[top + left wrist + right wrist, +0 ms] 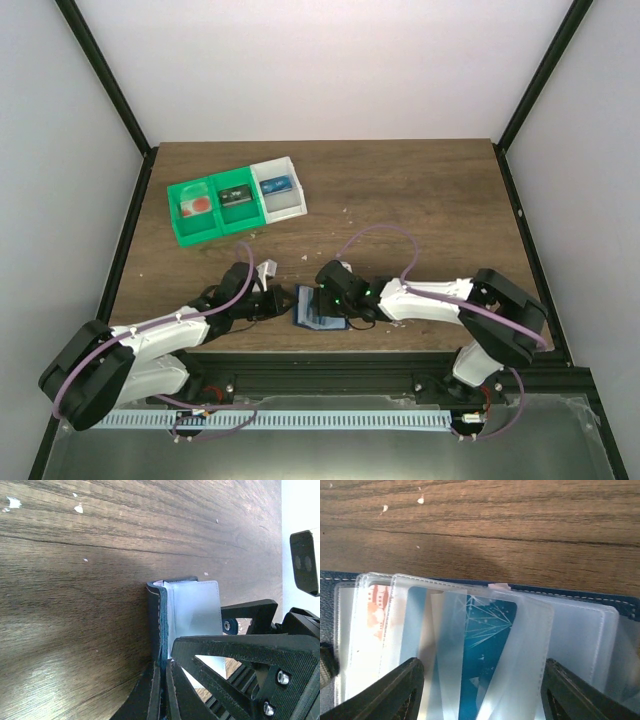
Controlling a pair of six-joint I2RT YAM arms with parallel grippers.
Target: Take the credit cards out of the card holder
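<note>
Now | left gripper [161, 672] nips card holder [156, 611] edge | right gripper [482, 682] spread

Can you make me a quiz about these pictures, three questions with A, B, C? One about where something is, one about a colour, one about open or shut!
1. Where is the tray?
A) far left of the table
B) near right corner
C) under an arm

2. What colour is the front card?
A) yellow
B) blue
C) black

3. The left claw is:
A) wide open
B) shut on the wallet
C) out of sight

Answers: A, the tray sits at the far left; B, the card is blue with white lines; B, the claw pinches the wallet's cover.
</note>
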